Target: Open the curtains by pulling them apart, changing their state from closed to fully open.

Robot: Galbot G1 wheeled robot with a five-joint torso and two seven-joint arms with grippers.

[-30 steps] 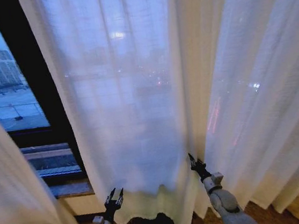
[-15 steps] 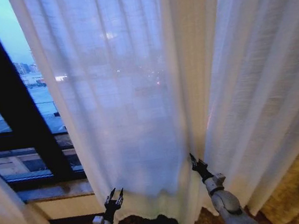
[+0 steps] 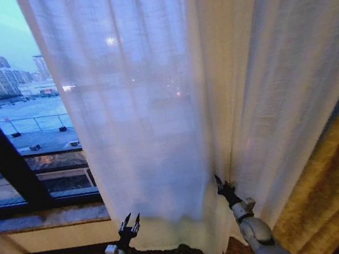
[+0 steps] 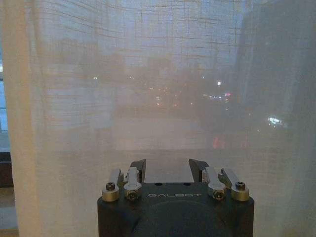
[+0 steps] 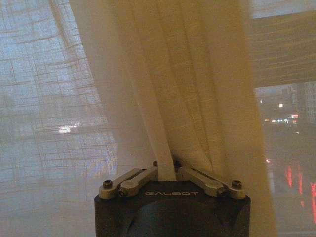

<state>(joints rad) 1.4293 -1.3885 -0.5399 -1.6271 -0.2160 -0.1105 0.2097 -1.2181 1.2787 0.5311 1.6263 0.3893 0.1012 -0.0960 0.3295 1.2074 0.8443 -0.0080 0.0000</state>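
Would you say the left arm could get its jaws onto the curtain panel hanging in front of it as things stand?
Probably yes. The left gripper hangs with its jaws open just short of the sheer curtain panel, with nothing between them. The right gripper is shut on the bunched fold further right, clear of that path.

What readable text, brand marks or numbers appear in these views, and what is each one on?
"GALBOT" on the black body of the left gripper, which is open in front of the sheer curtain.
"GALBOT" on the black body of the right gripper, which is shut on a bunched fold of the curtain.
City lights seen through the fabric are blurred glows; no signs can be read there.
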